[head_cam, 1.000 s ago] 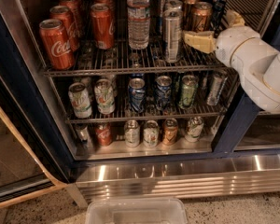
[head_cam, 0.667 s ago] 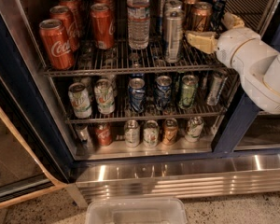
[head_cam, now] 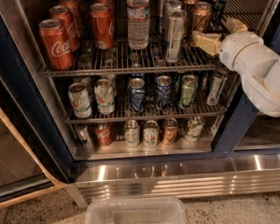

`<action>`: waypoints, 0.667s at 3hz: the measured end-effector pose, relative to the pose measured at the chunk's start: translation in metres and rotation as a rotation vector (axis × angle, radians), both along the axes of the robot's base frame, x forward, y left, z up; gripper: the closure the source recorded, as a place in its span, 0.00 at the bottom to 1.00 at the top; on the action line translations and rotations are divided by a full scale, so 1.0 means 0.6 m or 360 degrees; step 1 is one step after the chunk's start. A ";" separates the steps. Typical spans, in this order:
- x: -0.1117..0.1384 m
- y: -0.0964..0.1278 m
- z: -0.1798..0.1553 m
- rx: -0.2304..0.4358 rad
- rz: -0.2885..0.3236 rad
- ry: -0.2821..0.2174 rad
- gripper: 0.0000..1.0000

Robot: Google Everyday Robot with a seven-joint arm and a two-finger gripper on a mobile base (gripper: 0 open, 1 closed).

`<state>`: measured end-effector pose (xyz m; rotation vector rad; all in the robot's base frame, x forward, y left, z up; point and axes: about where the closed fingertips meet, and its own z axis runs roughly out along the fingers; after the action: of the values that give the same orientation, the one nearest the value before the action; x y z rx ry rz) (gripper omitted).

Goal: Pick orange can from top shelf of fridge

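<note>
The gripper (head_cam: pixel 209 40) reaches into the fridge (head_cam: pixel 177 178) at the right end of the top shelf (head_cam: pixel 130 62). It is just in front of the orange can (head_cam: pixel 201 17), which stands upright there. Whether the gripper is wide or narrow cannot be told, but it is holding nothing yet.

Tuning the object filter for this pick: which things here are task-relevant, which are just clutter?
Job: orange can; gripper, beside that can at the shelf's right end; top shelf; fridge.
Clutter: Coca-Cola cans, water bottle, silver slim can, lower-rack cans, clear plastic bin on floor.

Gripper (head_cam: pixel 213 34) — beside orange can (head_cam: pixel 200 16)
</note>
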<state>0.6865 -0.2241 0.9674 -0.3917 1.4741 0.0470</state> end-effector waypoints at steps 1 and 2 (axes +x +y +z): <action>0.014 0.000 0.003 -0.0005 0.0003 -0.0003 0.35; 0.055 0.020 0.005 -0.0011 0.0054 0.0007 0.36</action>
<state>0.7194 -0.2123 0.9706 -0.4228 1.4723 0.0699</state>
